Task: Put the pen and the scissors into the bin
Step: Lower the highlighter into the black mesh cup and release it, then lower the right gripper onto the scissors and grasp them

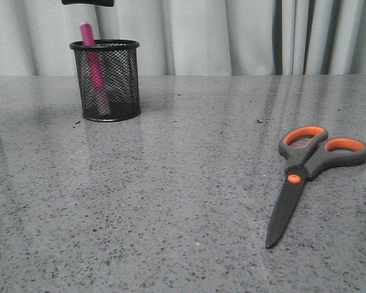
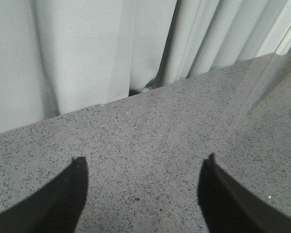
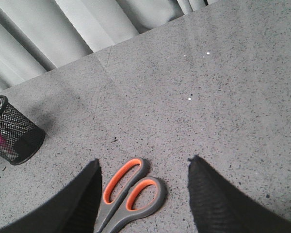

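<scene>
The black mesh bin [image 1: 107, 80] stands at the far left of the table. The magenta pen [image 1: 93, 64] stands inside it, its top above the rim. The scissors [image 1: 305, 172] lie flat at the right, handles away from me. My left gripper [image 2: 144, 162] is open and empty above bare table; a dark part of it [image 1: 88, 2] shows above the bin in the front view. My right gripper [image 3: 144, 162] is open high above the table, short of the scissors' handles [image 3: 134, 189], which lie ahead of it [image 3: 208, 194]. The bin [image 3: 12, 133] shows at the edge of the right wrist view.
A pale curtain [image 1: 232, 36] hangs behind the table's far edge. The table [image 1: 171, 201] is grey speckled stone.
</scene>
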Controlling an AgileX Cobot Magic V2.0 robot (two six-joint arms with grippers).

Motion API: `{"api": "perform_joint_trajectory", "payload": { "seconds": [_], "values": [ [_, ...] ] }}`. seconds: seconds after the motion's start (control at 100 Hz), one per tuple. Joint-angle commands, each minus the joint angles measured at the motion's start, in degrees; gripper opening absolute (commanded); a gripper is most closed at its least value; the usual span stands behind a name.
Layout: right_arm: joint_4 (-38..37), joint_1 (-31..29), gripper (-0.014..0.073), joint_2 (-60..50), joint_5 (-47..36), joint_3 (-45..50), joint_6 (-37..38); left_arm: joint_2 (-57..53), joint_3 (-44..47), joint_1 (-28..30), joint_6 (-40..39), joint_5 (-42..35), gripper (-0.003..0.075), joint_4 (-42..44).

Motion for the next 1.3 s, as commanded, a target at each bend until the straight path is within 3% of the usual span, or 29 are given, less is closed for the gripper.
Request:
{"api": "perform_joint_trajectory", "payload": {
  "seconds": [0.0, 0.24, 0.37, 0.62, 0.75, 0.91, 1.13, 1.29],
  "values": [
    [0.2, -0.1, 0.0360, 0.7, -3.0, -2.4, -0.2, -6.2, -1.8, 0.6, -0.5, 2.7, 0.0481, -2.4],
    [4.0, 0.1, 0.0318, 2.2, 7.9, -15.1, -11.3, -22.1, -1.8, 1.9, -3.9, 7.3, 0.0295, -3.2],
    [10.1, 0.3, 0.0315, 7.4, 13.8, -23.4, -17.0, -29.5, -1.8, 0.7, -3.9, 7.2, 0.0291, -3.2],
    [9.4, 2.6, 0.0307, 22.6, 23.6, -30.0, -19.2, -36.2, -1.8, 0.0, -5.2, 7.3, 0.0291, -3.2],
    [4.0, 7.7, 0.0253, 30.1, 26.5, -33.0, -11.5, -37.8, -1.8, 0.0, -6.3, 7.4, 0.0291, -3.2],
    [-4.1, 13.3, 0.0260, 38.8, 35.7, -37.9, -3.6, -38.9, -1.8, 0.0, -8.3, 7.7, 0.0291, -3.2],
    [-3.5, 17.1, 0.0498, 46.2, 43.3, -39.8, 4.6, -40.5, -1.8, 0.0, -9.6, 7.8, 0.0291, -3.1],
    [-2.3, 20.1, 0.0480, 49.0, 45.1, -39.8, 8.6, -41.3, -1.8, -1.3, -9.6, 8.0, 0.0291, -3.1]
  ]
}}
